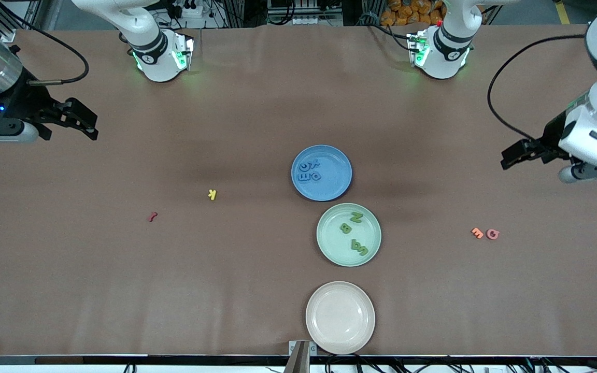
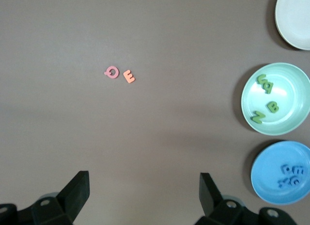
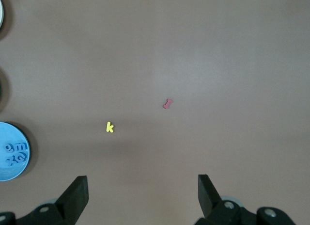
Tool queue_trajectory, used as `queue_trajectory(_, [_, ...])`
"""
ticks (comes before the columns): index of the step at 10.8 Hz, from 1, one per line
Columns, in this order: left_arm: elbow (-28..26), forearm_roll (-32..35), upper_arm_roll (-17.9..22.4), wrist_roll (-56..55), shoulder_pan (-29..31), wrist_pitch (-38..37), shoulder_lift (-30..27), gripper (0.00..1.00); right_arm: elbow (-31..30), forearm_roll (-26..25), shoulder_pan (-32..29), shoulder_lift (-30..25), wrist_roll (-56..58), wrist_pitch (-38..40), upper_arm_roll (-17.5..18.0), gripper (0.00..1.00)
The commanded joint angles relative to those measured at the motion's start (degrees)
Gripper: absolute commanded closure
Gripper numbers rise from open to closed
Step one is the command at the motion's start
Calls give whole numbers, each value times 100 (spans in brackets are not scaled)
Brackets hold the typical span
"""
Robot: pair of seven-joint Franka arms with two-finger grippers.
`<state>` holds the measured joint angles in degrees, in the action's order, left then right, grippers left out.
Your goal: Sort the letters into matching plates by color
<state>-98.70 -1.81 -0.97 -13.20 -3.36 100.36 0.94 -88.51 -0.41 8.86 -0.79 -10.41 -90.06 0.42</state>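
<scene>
We see both hands, left hand [image 1: 511,157] and right hand [image 1: 87,123], gaping open above bare bench [image 1: 226,290], holding nothing.

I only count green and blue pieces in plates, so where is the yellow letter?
The yellow letter lies on the bare table toward the right arm's end, between the blue plate and the red piece.

A robotics lab is showing here: two white arm bases [image 1: 161,54] are glowing green along the tabletop [image 1: 226,285] edge, cables [image 1: 506,88] are trailing, and metal racking with power strips [image 1: 195,10] is standing alongside.
</scene>
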Motion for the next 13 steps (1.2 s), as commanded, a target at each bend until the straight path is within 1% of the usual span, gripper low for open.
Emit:
queue_trajectory(1, [465,-12,71,475,-16,-665,-59,0,247,-108,11,35,66,234,2,0])
queue_trajectory(2, [501,-4,71,519,2,-763,-164,0,247,-108,11,35,135,243,2,0])
queue_trajectory(5, [580,409,18,766,28,-773,-270,0,255,-108,-24,35,321,559,-25,0])
queue_trajectory(8, [747,401,18,775,125,-773,-270,0,247,-99,-25,44,321,568,-7,0])
queue_trajectory(13, [747,383,18,766,117,-781,-261,0,238,-91,-16,44,321,621,1,0])
